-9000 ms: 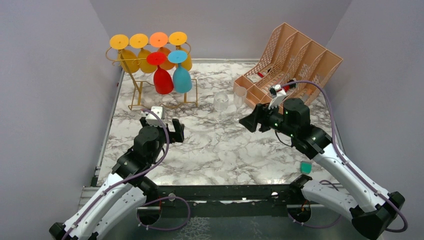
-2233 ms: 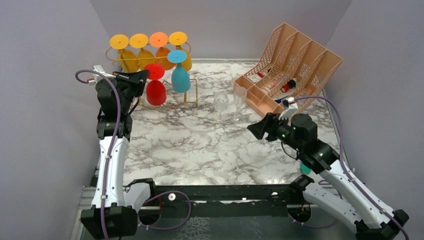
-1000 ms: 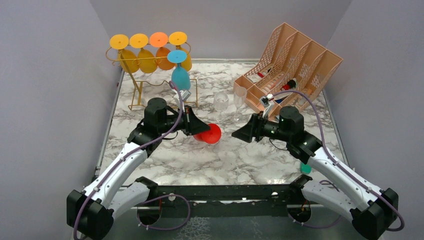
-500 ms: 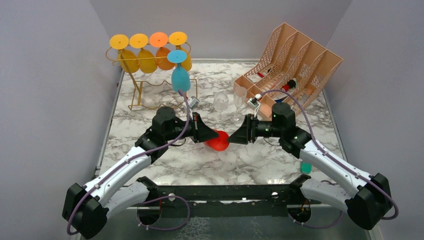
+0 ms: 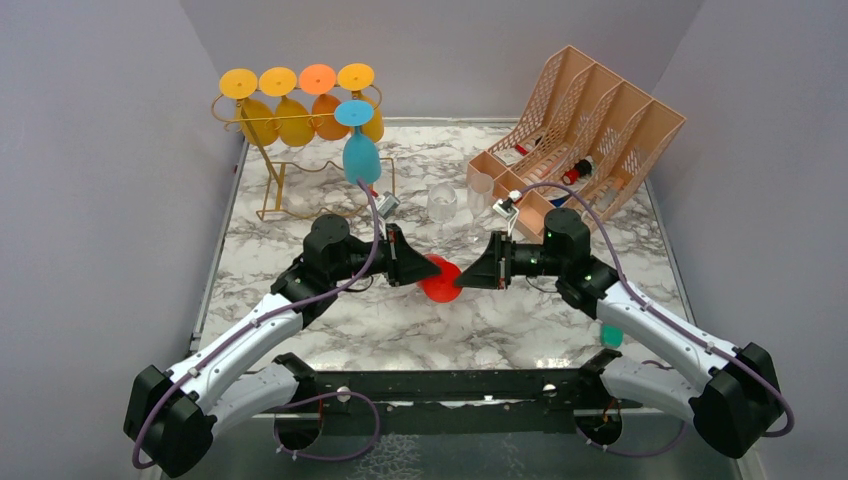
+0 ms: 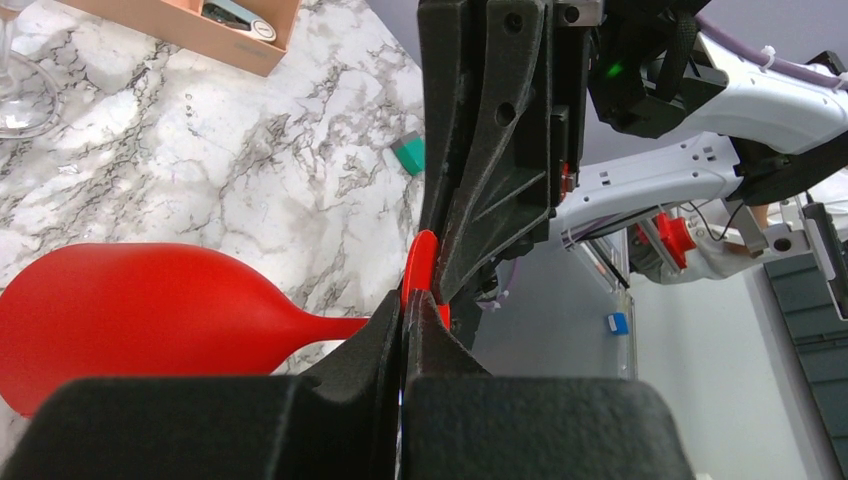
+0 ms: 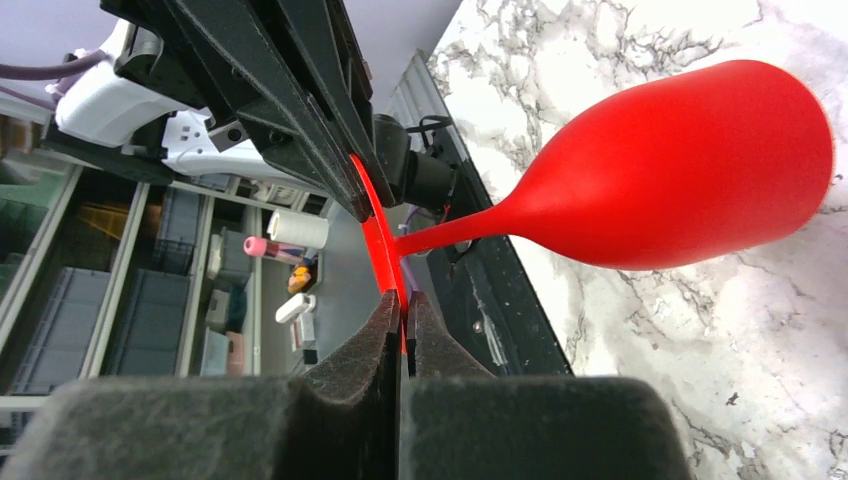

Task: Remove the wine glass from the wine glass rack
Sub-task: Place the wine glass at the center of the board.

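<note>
Centrally, a glossy red smooth-bowled wine glass point(image 5: 437, 281) hangs upside down over the marbled surface point(image 5: 520, 320), its thin flat foot clamped by both the left pincer point(image 5: 420, 268) and right pincer point(image 5: 462, 279). Upper left, the gold wavy-wire wine glass rack point(image 5: 272, 187) holds 5 coloured glasses point(image 5: 360, 157).

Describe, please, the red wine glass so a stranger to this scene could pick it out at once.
On the marble table, look to the middle. There the left claw and right claw meet, both pinching the foot of the red wine glass, held upside down. It alone is red, the only coloured glass off the gold rack.
</note>
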